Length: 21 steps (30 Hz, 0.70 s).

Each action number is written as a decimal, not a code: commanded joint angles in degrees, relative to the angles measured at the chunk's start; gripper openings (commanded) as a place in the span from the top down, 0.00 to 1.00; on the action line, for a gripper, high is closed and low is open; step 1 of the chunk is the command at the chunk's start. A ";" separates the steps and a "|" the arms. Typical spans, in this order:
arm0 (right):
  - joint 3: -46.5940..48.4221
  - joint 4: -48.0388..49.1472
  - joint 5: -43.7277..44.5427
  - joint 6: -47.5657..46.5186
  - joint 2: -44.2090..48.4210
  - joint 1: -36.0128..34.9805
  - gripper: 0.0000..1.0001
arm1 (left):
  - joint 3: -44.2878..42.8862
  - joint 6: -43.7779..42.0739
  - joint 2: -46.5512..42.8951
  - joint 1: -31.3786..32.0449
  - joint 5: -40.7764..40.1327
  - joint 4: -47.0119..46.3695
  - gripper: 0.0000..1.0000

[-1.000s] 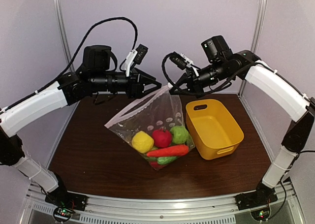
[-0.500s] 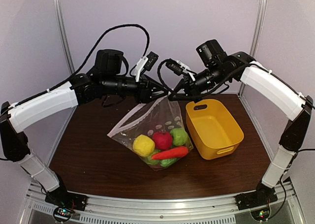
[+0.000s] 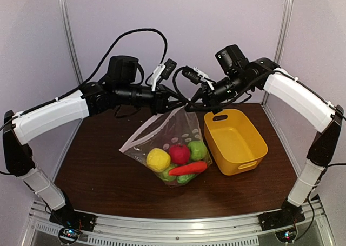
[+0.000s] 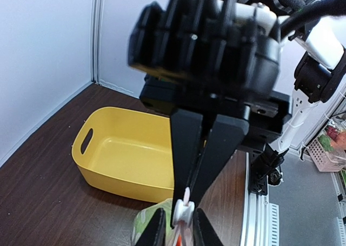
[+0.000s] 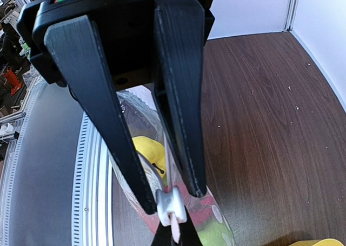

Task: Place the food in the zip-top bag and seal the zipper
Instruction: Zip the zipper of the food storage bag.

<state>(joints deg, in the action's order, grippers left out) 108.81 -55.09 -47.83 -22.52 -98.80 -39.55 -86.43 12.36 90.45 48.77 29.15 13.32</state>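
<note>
Left fingers (image 3: pixel 180 100) and right fingers (image 3: pixel 192 104) meet tip to tip above the counter (image 3: pixel 108 165), raised well off it. The right pair is pressed together and the left pair is closing on the zipper (image 3: pixel 153 127) at the top corner of the zip-top bag (image 3: pixel 173 130). Left pair is still open around the small white slider (image 4: pixel 183 211); right pair grips the strip just beside it, nearly touching the left pair. The bag hangs slanting down and toward the near edge from the pinch, its lower end resting on the counter. The food (image 3: pixel 179 153) sits inside at that low end, well below the fingers: a yellow piece, a red one, green ones and the carrot (image 3: pixel 187 167) lying across them. The yellow basket (image 3: pixel 246 160) stands below the right fingers, just beside the bag.
</note>
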 commanded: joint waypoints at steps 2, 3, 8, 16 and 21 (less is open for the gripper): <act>-0.80 0.82 0.57 0.68 1.10 -0.53 1.00 | -0.17 0.03 0.46 0.18 1.84 -3.62 0.85; -0.80 0.90 0.55 0.78 1.12 -0.53 1.00 | -0.08 0.00 0.48 0.18 1.82 -3.65 0.86; -0.95 1.03 0.97 0.73 1.51 -0.47 1.00 | 0.25 -0.21 0.74 0.18 1.82 -3.75 0.91; -2.76 1.58 1.68 0.21 3.10 -0.14 1.00 | 0.28 -0.16 1.43 0.18 1.71 -3.75 0.99; -4.57 3.94 1.60 1.27 4.50 1.95 1.00 | -0.61 0.28 1.63 0.18 1.69 -2.80 1.00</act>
<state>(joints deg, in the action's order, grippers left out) 106.02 -53.95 -47.00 -22.44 -97.27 -39.22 -86.37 12.36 91.18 48.82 30.41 12.03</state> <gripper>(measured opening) 0.002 0.079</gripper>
